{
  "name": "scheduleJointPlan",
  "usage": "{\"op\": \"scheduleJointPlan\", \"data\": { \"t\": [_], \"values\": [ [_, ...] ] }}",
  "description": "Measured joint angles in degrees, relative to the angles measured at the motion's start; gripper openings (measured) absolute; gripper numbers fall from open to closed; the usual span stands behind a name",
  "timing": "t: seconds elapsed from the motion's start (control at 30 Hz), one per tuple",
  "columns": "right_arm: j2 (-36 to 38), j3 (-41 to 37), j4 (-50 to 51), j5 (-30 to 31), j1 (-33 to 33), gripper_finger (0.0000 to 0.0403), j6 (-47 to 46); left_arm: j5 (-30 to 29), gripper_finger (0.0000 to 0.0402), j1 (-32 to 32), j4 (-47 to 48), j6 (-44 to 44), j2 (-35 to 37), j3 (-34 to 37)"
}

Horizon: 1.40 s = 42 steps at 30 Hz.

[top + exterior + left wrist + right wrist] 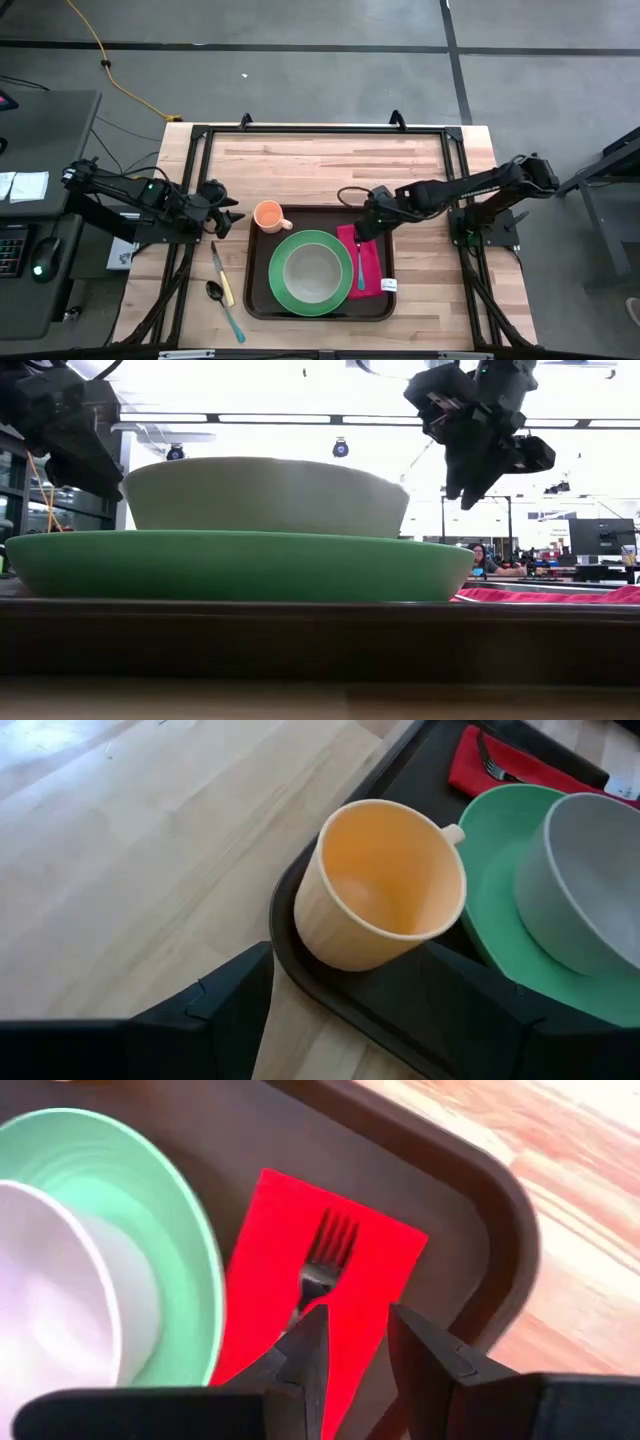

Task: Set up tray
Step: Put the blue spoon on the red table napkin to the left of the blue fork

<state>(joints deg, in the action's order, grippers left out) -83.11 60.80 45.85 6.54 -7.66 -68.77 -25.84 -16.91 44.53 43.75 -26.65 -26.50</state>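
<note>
While the left gripper (232, 222) waits with its fingers spread wide, it holds nothing. It sits over the bare wood at the left of the table (320, 165), just beside the tray (262, 300). Near it on the wood lie a knife (221, 274) and a spoon (224, 305), side by side, left of the tray.

Next comes the tray, dark brown, at the front middle of the table. An orange cup (268, 216) stands in its back left corner, close to the left gripper. A green plate (283, 297) lies in the middle of the tray, and a pale bowl (314, 270) sits on the plate.

To the right of the plate, a red napkin (372, 262) lies in the tray. A fork (318, 1270) lies on the napkin.

Over the back end of the napkin hangs the right gripper (364, 232). Its fingers stand a little apart, and nothing is between them. They are above the fork, not touching it.
</note>
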Motion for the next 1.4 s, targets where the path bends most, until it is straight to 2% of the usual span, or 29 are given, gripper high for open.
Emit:
{"op": "scheduleJointPlan", "data": {
  "t": [0.3,0.67,0.8,1.0,1.23,1.4],
  "values": [
    [1.89,-0.05,4.54,6.78,-0.70,0.0084,-1.88,4.59,0.0280,-0.02,-1.10,0.22,0.00,-1.14],
    [8.18,-0.07,9.76,16.04,0.97,0.0084,-1.73,4.89,0.0282,-0.02,-0.95,0.77,-1.39,-7.99],
    [10.51,-0.09,11.74,18.66,1.87,0.0084,-1.73,6.70,0.0280,-0.02,0.42,1.87,-3.52,-10.73],
    [14.13,-0.09,13.43,21.56,4.16,0.0084,-0.09,9.91,0.0284,-0.01,8.81,3.38,-10.51,-17.35],
    [18.10,-0.09,15.37,26.35,5.55,0.0084,5.25,13.68,0.0280,-0.01,25.28,3.43,-21.37,-26.59],
    [19.74,-0.09,19.77,30.23,5.55,0.0084,7.34,17.37,0.0284,-0.02,33.96,2.67,-26.85,-29.46]
  ]
}}
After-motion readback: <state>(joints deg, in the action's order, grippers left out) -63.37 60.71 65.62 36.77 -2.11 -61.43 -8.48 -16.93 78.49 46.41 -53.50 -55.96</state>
